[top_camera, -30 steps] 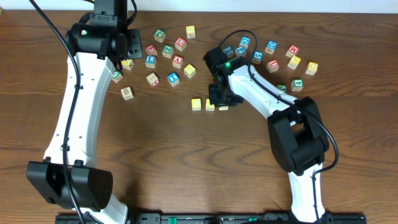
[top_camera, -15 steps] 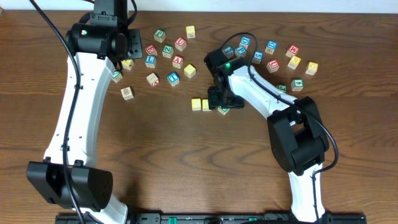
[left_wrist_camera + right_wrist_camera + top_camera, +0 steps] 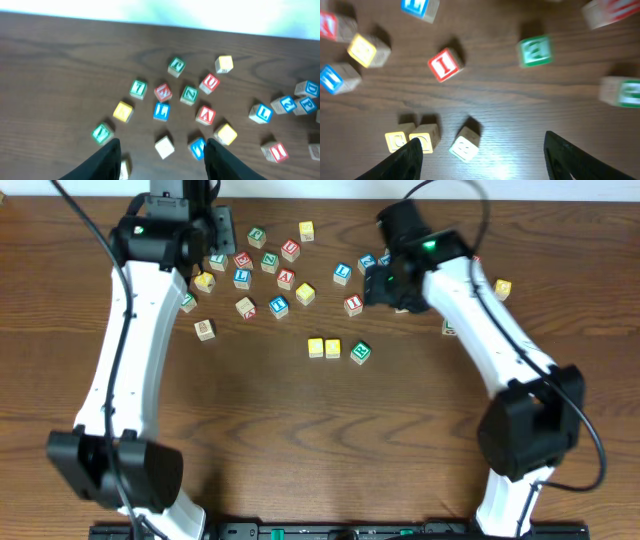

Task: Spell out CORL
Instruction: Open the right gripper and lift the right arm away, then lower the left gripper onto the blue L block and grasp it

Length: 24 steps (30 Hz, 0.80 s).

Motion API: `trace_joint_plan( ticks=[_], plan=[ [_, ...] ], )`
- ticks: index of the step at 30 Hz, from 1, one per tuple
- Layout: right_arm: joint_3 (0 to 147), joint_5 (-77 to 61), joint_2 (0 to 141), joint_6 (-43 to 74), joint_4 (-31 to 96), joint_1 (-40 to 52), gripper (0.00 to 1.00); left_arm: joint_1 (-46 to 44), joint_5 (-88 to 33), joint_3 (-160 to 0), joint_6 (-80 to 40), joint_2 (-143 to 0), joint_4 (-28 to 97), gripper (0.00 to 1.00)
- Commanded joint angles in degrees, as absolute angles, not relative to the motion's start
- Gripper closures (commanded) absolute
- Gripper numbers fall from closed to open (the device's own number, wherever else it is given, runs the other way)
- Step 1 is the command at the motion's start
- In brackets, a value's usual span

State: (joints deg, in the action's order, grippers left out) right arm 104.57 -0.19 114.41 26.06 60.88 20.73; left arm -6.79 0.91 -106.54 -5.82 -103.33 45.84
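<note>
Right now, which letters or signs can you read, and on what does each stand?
"I", red: cube beyond the row, right wrist view.
"U", red: cube in the scatter, left wrist view.
"A", red: another cube in the scatter, left wrist view.
Most other letters, including those on the two yellow cubes of the row: too blurred or small.

Near the centre of the table (image 3: pixel 300 440), a row of three: left cube (image 3: pixel 316 348) touching middle cube (image 3: pixel 333 348); right cube (image 3: pixel 360 352) just beside, apart and turned off the line. Behind the row, along the far edge, loose cubes (image 3: pixel 269 263) scattered left to right. Nearest behind the right cube, I cube (image 3: pixel 353 304). Toward the left edge, lone cube (image 3: pixel 205 329).
</note>
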Motion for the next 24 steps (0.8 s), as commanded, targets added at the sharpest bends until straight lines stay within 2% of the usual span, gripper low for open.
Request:
trace_joint_plan(
  ticks=[1, 11, 24],
  plan=[
    [105.3, 0.1, 112.9, 24.7, 61.9, 19.5, 0.28, -6.7, -0.8, -106.1, -2.3, -110.0, 43.3, 0.48],
    [105.3, 0.1, 112.8, 21.5, 64.3, 18.8, 0.26, -6.7, -0.8, -106.1, 1.0, -123.6, 33.9, 0.46],
    [105.3, 0.6, 112.8, 21.5, 64.4, 18.8, 0.24, -6.7, -0.8, -106.1, 1.1, -129.6, 35.0, 0.44]
  ],
)
